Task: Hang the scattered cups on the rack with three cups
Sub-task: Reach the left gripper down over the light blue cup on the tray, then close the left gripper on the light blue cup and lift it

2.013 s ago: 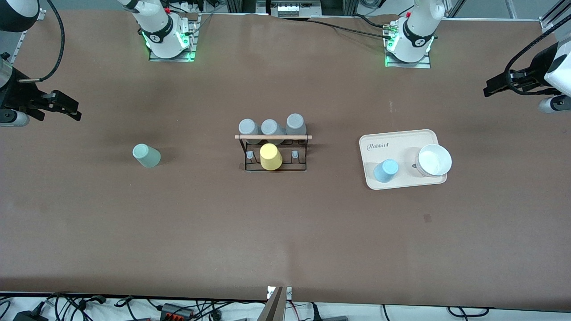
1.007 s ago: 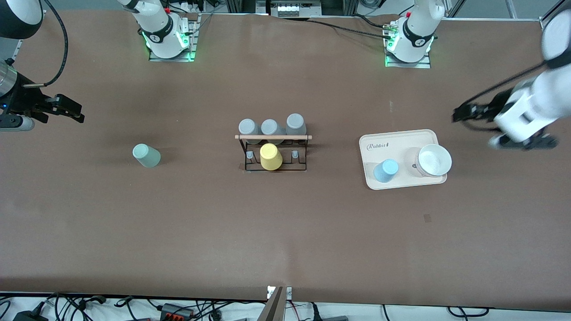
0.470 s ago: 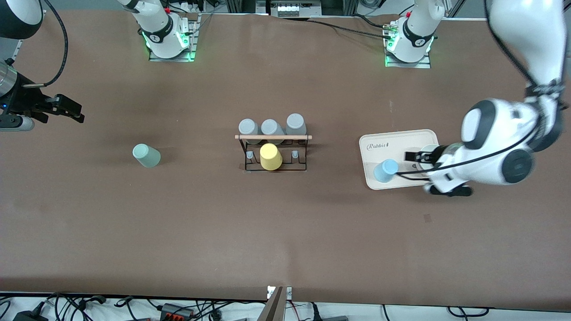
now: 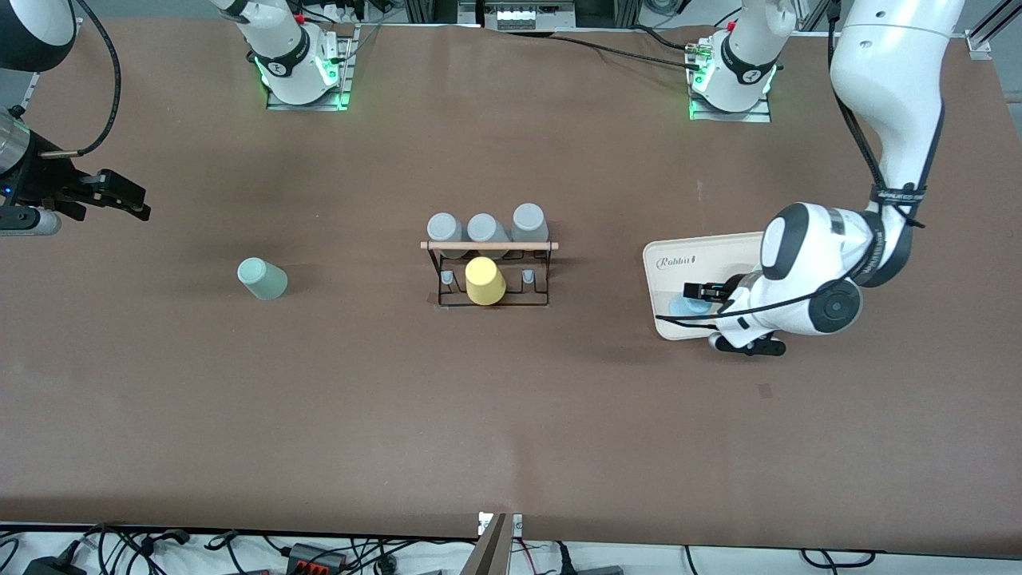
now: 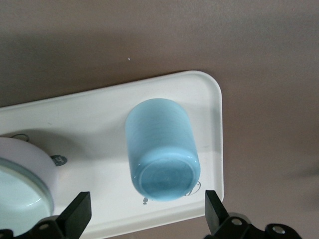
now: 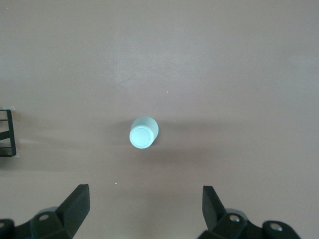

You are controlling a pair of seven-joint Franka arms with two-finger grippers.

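A light blue cup (image 5: pixel 162 149) stands mouth down on the cream tray (image 5: pixel 99 109) toward the left arm's end of the table. My left gripper (image 5: pixel 147 211) hovers open over it, one finger on each side, touching nothing. In the front view the left gripper (image 4: pixel 697 299) covers part of the blue cup (image 4: pixel 683 307). A pale mint cup (image 4: pixel 262 279) stands mouth down on the bare table toward the right arm's end. My right gripper (image 4: pixel 120 200) hangs open and apart from it, with the mint cup (image 6: pixel 143 133) ahead of its fingers. The black wire rack (image 4: pixel 489 245) stands mid-table.
A yellow tumbler (image 4: pixel 485 280) sits on the rack's middle peg nearer the front camera, and three grey tumblers (image 4: pixel 485 228) line its farther row. A white bowl (image 5: pixel 20 189) shares the tray, under my left arm. The rack's edge (image 6: pixel 7 132) shows in the right wrist view.
My left arm has swung in from the table's end and come down over the tray, bringing its open gripper to the blue cup. The right arm has barely moved.
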